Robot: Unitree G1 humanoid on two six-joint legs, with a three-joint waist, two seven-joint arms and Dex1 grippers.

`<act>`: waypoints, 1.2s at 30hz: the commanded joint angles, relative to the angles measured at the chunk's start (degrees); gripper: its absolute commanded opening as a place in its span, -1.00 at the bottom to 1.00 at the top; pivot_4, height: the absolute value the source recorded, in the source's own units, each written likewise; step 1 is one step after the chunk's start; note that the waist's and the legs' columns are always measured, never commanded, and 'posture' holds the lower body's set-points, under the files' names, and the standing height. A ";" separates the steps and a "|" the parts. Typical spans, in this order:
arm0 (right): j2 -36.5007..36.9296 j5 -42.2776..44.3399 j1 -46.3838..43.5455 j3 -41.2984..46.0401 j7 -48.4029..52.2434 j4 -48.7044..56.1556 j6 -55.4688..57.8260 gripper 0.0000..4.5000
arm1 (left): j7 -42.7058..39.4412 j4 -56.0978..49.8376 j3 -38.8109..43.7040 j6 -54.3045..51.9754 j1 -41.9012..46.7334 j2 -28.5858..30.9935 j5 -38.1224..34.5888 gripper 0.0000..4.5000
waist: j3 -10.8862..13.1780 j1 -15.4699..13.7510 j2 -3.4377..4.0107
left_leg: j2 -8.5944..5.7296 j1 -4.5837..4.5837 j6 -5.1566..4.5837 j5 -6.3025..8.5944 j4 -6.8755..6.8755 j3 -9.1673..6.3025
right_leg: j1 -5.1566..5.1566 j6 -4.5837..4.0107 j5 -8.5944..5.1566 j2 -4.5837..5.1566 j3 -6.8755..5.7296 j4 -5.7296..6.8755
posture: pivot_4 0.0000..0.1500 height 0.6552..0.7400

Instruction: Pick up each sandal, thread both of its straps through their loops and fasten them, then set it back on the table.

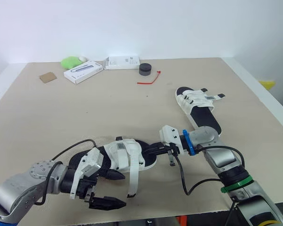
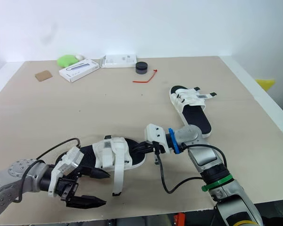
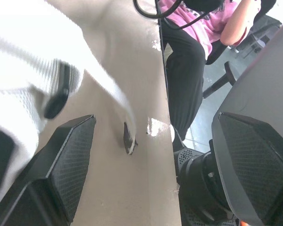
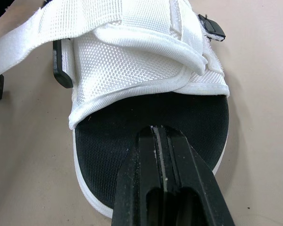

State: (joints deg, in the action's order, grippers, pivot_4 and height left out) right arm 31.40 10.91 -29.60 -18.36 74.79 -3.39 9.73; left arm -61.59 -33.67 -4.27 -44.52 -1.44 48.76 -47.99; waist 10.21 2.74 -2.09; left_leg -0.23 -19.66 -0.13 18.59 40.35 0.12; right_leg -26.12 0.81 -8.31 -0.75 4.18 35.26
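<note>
The near sandal [image 1: 125, 155] lies on the worktop [image 1: 85, 113] close to its front edge. Its long axis runs across from left to right, and the toe is judged to point toward the right tool [image 1: 153, 150]. That tool's fingers are closed together over the black footbed, not clamped on it. The left tool [image 1: 124, 189] is spread wide beside a loose strap [image 1: 133, 182]. With so little hold, the sandal could be pivoted or dragged off the edge when the strap is pulled, or the strap could be missed
</note>
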 commanded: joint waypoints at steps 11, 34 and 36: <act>0.56 0.05 0.22 0.05 0.08 1.81 0.39 -1.00 | 0.34 2.87 -4.16 -3.17 5.90 -3.18 -0.21 0.92 | 0.00 -0.01 0.00 | -0.01 0.06 0.00 0.00 0.00 0.01 | 0.08 0.00 0.00 0.00 0.01 0.00 | 1.00 1.00; 0.78 0.03 0.69 0.22 -0.35 2.53 0.58 -1.00 | -2.46 8.31 -7.77 -2.77 10.96 -6.07 4.50 -0.99 | 0.00 -0.02 0.00 | -0.01 0.06 -0.01 0.00 0.00 0.00 | 0.09 0.00 0.00 -0.02 0.01 0.00 | 1.00 1.00; 0.86 0.09 0.81 0.21 -0.35 2.73 0.66 -1.00 | -2.36 8.85 -7.49 -3.16 11.46 -6.56 4.13 -0.99 | 0.00 -0.02 0.00 | -0.01 0.05 -0.01 0.01 0.00 -0.01 | 0.09 0.00 0.00 -0.02 0.01 0.00 | 1.00 1.00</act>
State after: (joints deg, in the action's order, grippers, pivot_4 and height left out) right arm 31.72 10.87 -29.23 -18.36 74.51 -2.42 10.15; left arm -63.95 -24.70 -12.20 -47.62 9.36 42.55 -43.25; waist 10.21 2.71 -2.09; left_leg -0.24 -19.60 -0.14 18.60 40.35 0.12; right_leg -26.03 0.81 -8.31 -0.77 4.19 35.25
